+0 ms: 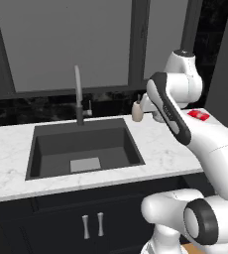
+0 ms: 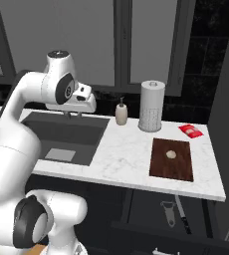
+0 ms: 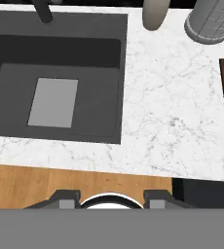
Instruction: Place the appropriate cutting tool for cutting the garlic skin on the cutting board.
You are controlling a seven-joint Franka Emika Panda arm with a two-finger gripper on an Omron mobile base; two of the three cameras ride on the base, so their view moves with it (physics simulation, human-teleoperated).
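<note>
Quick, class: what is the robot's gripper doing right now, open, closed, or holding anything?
Gripper: open and holding nothing, with its fingertips spread apart above the counter's front edge, beside the sink.

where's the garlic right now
In the right base view the garlic sits on the cutting board, toward its far end, on the counter right of the sink, just in front of the paper-towel roll.

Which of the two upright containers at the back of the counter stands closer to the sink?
The small beige soap bottle, just beyond the sink's right corner; the taller white paper-towel roll stands farther right, behind the cutting board.
</note>
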